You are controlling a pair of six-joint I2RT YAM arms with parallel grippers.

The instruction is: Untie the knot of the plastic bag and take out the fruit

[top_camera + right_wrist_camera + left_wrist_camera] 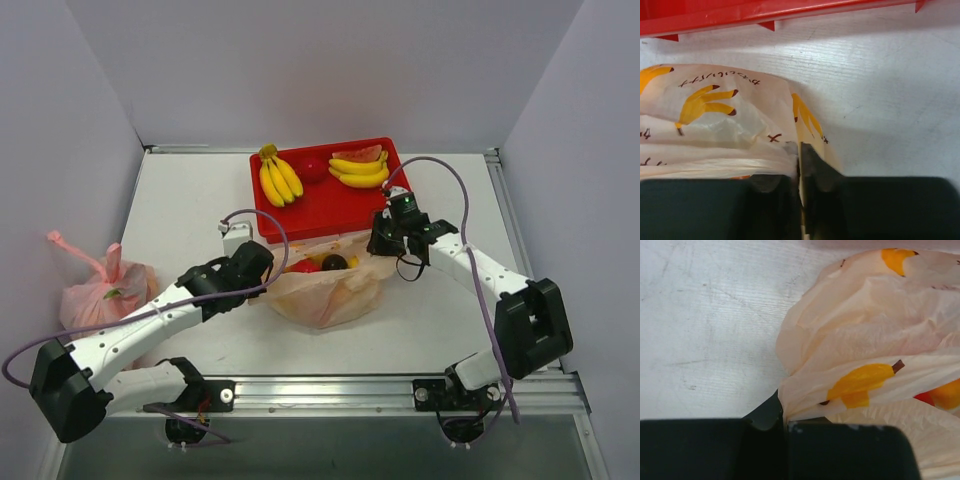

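The peach-orange plastic bag (330,290) lies on the table just in front of the red tray, its mouth spread open. Fruit shows inside: a red apple (306,267), a dark plum (333,262) and a bit of yellow. No knot is visible. My left gripper (270,270) is shut on the bag's left edge; the film (850,390) is pinched between its fingers. My right gripper (381,243) is opening at the bag's right edge, film (801,150) still between the fingers.
The red tray (320,205) behind the bag holds two banana bunches (278,177) and a watermelon slice (360,155). A pink knotted bag (100,290) lies at the left wall. The tray's edge (790,12) runs close above the right gripper.
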